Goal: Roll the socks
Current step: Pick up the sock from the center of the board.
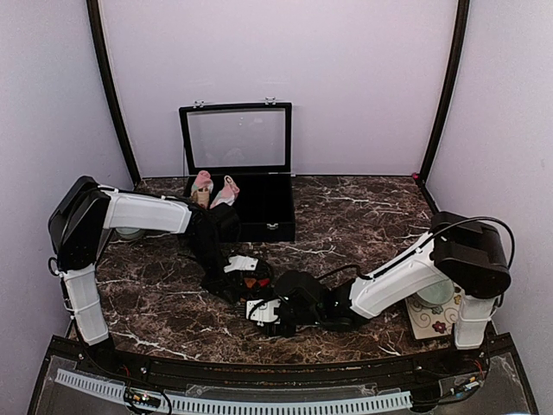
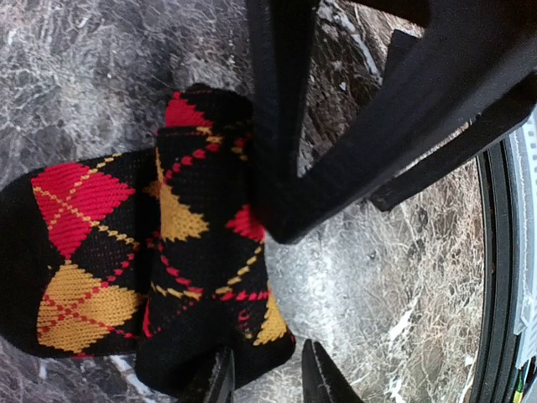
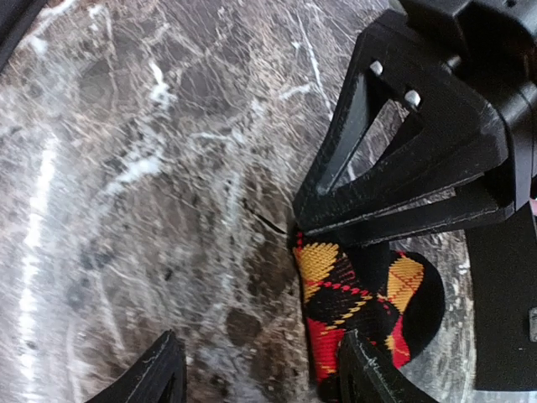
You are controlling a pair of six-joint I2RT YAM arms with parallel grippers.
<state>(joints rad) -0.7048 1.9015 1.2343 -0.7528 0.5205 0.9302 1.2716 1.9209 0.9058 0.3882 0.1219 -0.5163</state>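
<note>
The black argyle sock (image 2: 201, 252) with red, orange and yellow diamonds lies partly folded over itself on the marble table (image 1: 363, 216), between both arms (image 1: 251, 282). My left gripper (image 2: 267, 382) is at the sock's near end. Its jaws are a little apart: the sock's corner lies between them, and a sliver of marble shows beside the right finger (image 2: 323, 382). My right gripper (image 3: 260, 374) stands wide open over bare marble, with the sock (image 3: 344, 294) against its right finger (image 3: 369, 374). A pink sock (image 1: 229, 188) stands in the black box, too small to show any pattern.
An open black box (image 1: 268, 207) with a raised glass lid stands at the back centre. An upright pink-topped roll (image 1: 202, 184) is inside it. A floral mat (image 1: 432, 322) lies under the right arm, and a pale bowl (image 1: 130, 233) sits by the left arm.
</note>
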